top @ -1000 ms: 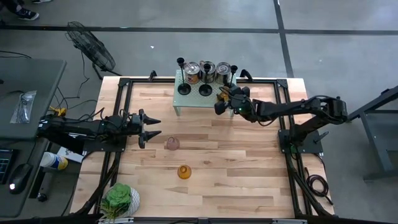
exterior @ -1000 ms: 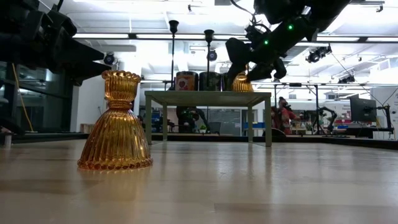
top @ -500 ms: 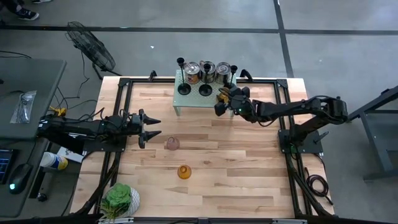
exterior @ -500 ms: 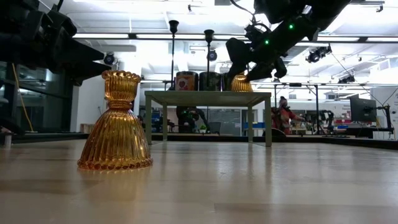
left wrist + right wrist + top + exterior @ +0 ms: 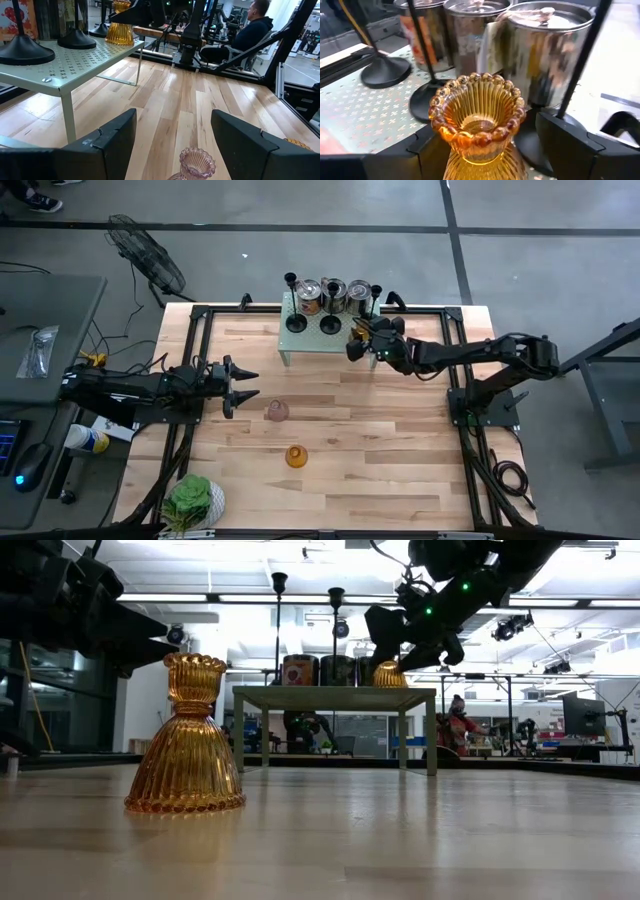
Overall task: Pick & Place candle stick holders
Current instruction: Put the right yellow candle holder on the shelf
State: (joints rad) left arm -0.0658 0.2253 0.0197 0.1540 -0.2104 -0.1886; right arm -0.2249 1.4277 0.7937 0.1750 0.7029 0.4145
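The right gripper sits at the small green stand's right front corner with its jaws spread either side of an amber holder; in the right wrist view a gap shows on both sides of the glass, so the jaws no longer pinch it. Over the last second the gripper has edged slightly toward 12 o'clock and the holder now rests on the stand, which suggests this placement is finished and the arm can back away. Also on the stand are black holders and three metal tins; one tin carries a reddish printed label, but no writing is readable. On the tabletop wait a pink holder and, at 5 o'clock from it, a second amber holder. The left gripper hovers at 10 to 11 o'clock of the pink one, jaws spread.
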